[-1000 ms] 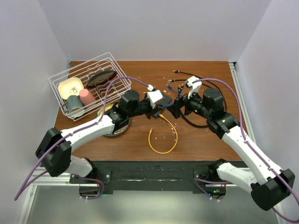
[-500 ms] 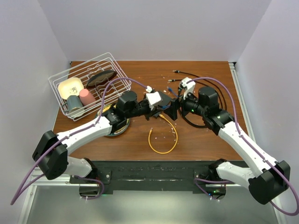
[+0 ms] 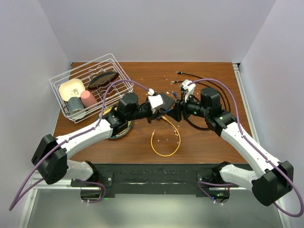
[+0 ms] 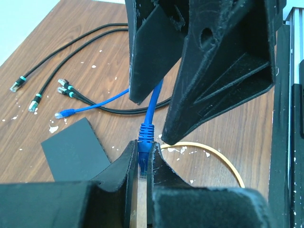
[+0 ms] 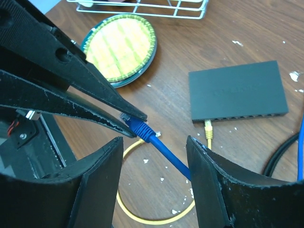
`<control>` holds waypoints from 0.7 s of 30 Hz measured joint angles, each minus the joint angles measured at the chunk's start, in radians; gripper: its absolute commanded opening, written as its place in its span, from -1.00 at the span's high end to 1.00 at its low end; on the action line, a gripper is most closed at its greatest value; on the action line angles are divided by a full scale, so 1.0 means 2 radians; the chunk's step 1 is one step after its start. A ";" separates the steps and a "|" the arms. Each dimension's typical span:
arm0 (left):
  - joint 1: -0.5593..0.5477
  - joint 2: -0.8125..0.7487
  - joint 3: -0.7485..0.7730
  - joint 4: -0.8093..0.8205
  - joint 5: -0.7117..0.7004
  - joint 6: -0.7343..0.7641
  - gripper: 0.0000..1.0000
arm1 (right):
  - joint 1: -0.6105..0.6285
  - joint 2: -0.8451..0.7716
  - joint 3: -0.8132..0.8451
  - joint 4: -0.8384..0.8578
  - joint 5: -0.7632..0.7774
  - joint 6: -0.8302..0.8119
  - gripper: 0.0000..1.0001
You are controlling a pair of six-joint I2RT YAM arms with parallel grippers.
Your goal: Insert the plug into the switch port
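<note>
My left gripper [image 4: 141, 145] is shut on the blue plug [image 4: 144, 140], held high above the table with its blue cable [image 5: 166, 154] trailing away. My right gripper [image 5: 154, 175] faces it, jaws apart on either side of that cable just behind the plug [image 5: 134, 125], touching nothing. The switch [image 5: 237, 89] is a flat black box on the table; its row of ports [image 5: 247, 115] runs along one narrow edge. A yellow plug [image 5: 207, 127] sits in the end port. In the top view the two grippers meet at mid-table, left [image 3: 165, 114] and right [image 3: 174, 113].
A yellow cable loop [image 3: 164, 154] lies toward the front. Black cables with teal-banded plugs [image 4: 47, 90] and a second blue plug [image 4: 64, 114] lie behind the switch. A stack of plates [image 5: 124, 47] sits at left under the left arm, with a white wire basket [image 3: 90, 85] of dishes behind it.
The right arm has moved left up to the left gripper, and its jaws have narrowed around the blue cable. The left gripper has kept hold of the plug.
</note>
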 measured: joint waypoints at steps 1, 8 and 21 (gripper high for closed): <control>0.000 -0.002 0.000 0.000 -0.001 0.002 1.00 | 0.000 0.001 0.000 0.000 -0.003 -0.001 -0.18; -0.001 -0.012 -0.008 -0.006 -0.014 0.015 1.00 | 0.008 0.008 0.001 -0.001 -0.014 -0.007 0.15; -0.002 -0.022 -0.016 -0.015 -0.036 0.024 1.00 | 0.019 0.024 0.002 -0.003 -0.009 -0.017 1.00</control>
